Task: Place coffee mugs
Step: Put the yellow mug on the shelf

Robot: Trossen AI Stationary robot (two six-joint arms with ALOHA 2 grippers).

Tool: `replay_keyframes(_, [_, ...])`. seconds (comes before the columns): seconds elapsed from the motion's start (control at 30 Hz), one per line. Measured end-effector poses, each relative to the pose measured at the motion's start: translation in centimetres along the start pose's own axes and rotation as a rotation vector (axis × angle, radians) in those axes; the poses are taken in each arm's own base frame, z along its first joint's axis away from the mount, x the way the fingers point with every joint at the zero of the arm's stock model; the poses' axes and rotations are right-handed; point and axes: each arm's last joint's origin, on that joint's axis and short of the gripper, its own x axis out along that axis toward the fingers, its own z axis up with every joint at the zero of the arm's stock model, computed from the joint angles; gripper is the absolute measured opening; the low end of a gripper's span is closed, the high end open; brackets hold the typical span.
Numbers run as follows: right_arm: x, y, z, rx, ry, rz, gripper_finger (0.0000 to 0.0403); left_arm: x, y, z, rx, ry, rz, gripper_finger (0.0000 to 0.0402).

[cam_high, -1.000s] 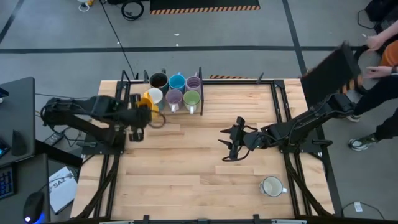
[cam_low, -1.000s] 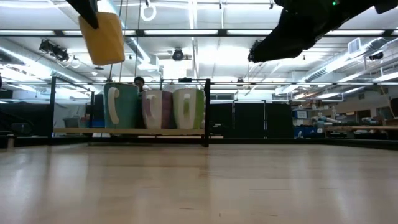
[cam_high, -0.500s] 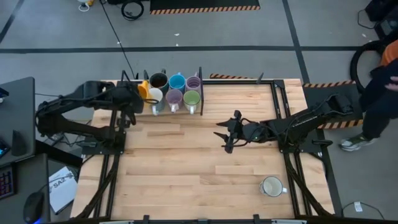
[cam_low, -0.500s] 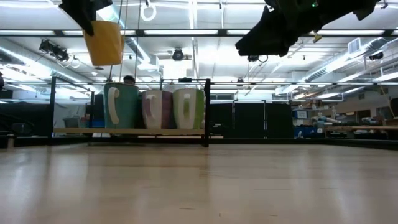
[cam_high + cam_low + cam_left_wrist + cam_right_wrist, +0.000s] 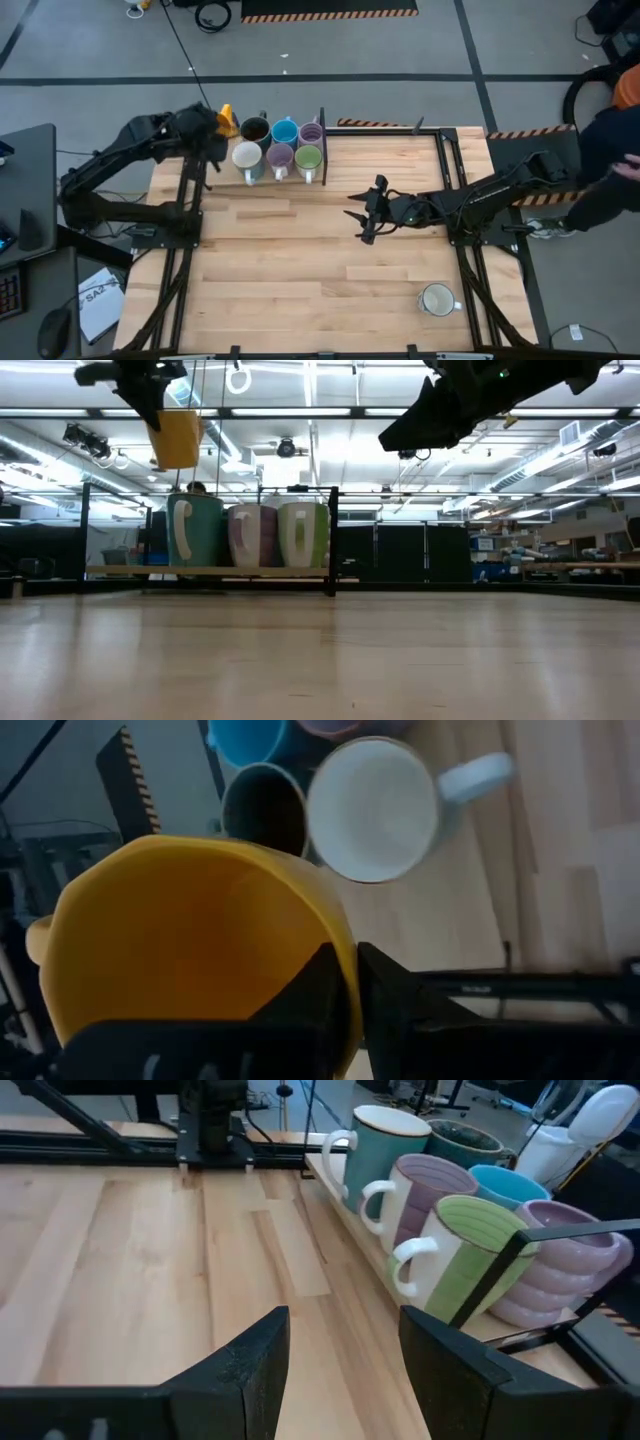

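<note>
While no lettering reads, fingers [image 5: 340,982] pinch orange mug [image 5: 190,940].

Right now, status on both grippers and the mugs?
Left gripper shut on orange mug, above rack's far-left corner. Right gripper open, mid-table. White mug still out.

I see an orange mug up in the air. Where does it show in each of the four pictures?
High view: orange mug at the table's far left corner, in the left gripper, behind the mug row.
Low view: top left, hanging above the teal mug.
Left wrist view: fills the near left, jaws clamped on its rim.
Right wrist view: not in it.
Shared landmark: the teal mug.
</note>
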Motion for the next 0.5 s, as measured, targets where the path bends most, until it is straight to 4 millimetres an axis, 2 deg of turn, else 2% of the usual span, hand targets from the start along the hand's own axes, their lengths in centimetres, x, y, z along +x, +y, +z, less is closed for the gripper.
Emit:
replay_keyframes(0.13, [0.3, -0.6, 0.0, 0.004, 0.005, -0.017, 0.0195, 1.3, 1.7, -1.2, -0.052, -0.021, -0.017, 0.0036])
replay_keyframes(0.4, [0.8, -1.3, -0.1, 0.018, 0.014, -0.003, 0.0195, 5.6, 4.9, -3.7, -0.143, 0.019, -0.1, 0.0036])
replay_keyframes(0.5, [0.9, -1.4, -0.1, 0.021, 0.014, 0.001, 0.0195, 6.8, 5.5, -4.3, -0.21, 0.054, -0.131, 0.0036])
